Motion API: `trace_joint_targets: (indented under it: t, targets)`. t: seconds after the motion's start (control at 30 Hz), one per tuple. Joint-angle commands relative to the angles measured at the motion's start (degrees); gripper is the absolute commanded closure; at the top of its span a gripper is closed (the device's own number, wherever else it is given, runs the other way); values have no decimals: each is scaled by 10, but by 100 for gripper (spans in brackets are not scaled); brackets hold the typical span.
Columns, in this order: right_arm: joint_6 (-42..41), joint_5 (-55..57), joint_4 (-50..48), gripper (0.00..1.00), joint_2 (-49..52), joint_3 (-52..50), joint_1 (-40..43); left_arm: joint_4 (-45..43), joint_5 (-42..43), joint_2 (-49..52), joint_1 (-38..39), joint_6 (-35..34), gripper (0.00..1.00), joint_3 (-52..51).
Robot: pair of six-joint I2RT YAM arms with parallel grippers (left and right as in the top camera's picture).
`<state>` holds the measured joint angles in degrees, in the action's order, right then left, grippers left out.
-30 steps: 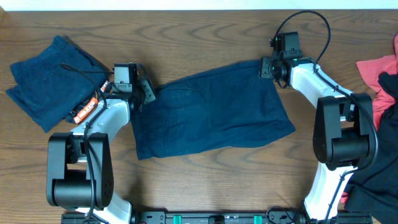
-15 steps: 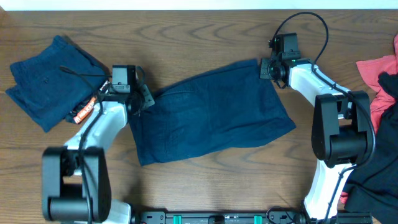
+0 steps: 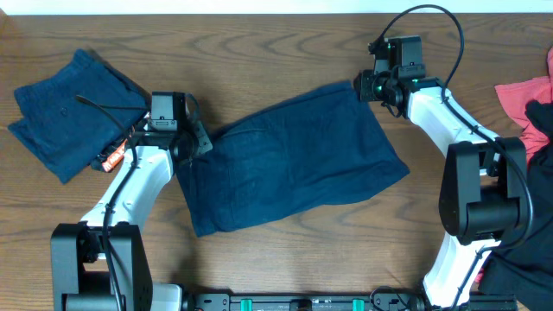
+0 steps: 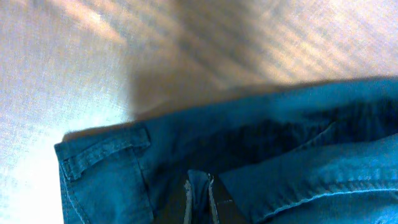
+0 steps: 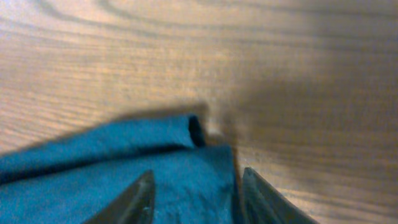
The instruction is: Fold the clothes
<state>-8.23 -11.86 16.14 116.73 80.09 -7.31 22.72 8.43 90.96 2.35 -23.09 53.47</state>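
Nearest, on the right side, a black cloth (image 3: 527,250) lies by the right arm's base. In the middle of the wooden table (image 3: 285,259) the big blue shorts (image 3: 289,160) lie spread out flat and a bit slanted. The left pincer (image 3: 200,142) is at their left corner, pressed together on the waist edge, near a belt loop (image 4: 106,149). Farther back, the right pincer (image 3: 363,86) is at the far right corner of the shorts. Its fingers (image 5: 140,199) are spread, with the blue corner between them. A red cloth (image 3: 523,99) lies at the right edge. At the far left lie the folded blue shorts (image 3: 65,108), with an orange tag (image 3: 117,155) beside the left arm.
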Motion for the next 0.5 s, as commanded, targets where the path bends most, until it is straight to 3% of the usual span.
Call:
trace_joint_targets:
  t: [0.0, 0.13, 0.33, 0.43, 0.47]
  targets:
    - [6, 2, 5, 43, 24, 1, 6, 29, -5, -4, -2, 3, 94, 3]
    - [6, -21, -3, 36, 53, 1, 6, 50, -5, -4, -2, 3, 94, 3]
    - [11, -61, -42, 37, 80, 1, 5, 49, -5, -4, -2, 3, 94, 3]
    - [12, -61, -46, 52, 87, 1, 5, 49, -5, -4, -2, 3, 94, 3]
    - [17, -62, -46, 69, 89, 1, 5, 49, -5, -4, -2, 3, 94, 3]
